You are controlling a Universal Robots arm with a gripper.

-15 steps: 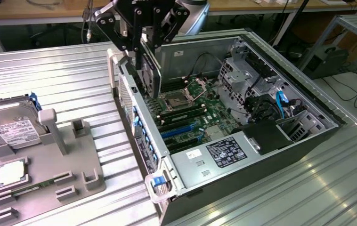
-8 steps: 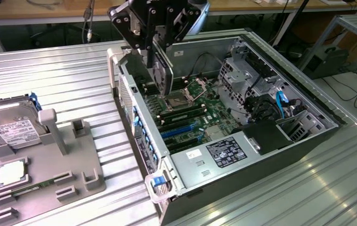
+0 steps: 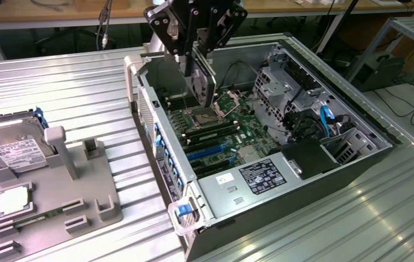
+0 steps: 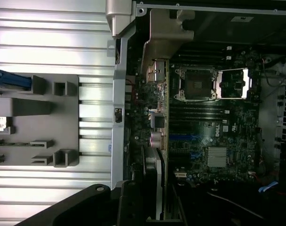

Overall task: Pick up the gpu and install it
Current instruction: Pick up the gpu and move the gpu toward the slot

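Note:
The gpu (image 3: 202, 82), a thin flat black card with a silver edge, hangs upright over the open computer case (image 3: 353, 117). My gripper (image 3: 195, 63) is shut on its upper end. The card's lower end is above the motherboard (image 3: 225, 139), close to the open CPU socket (image 3: 207, 114) and apart from the board. In the wrist view the gpu (image 4: 160, 122) shows edge-on, running along the motherboard (image 4: 213, 136) near the case's rear wall, with my gripper (image 4: 150, 205) around its near end. The blue expansion slots (image 3: 208, 155) lie further along the board, uncovered.
A grey holder (image 3: 61, 191) lies on the metal table at the exterior view's left, carrying a silver hard drive (image 3: 10, 147) and a small square CPU chip (image 3: 14, 200). Inside the case are the power supply (image 3: 261, 174), drive cages (image 3: 280, 87) and blue cables (image 3: 327, 120).

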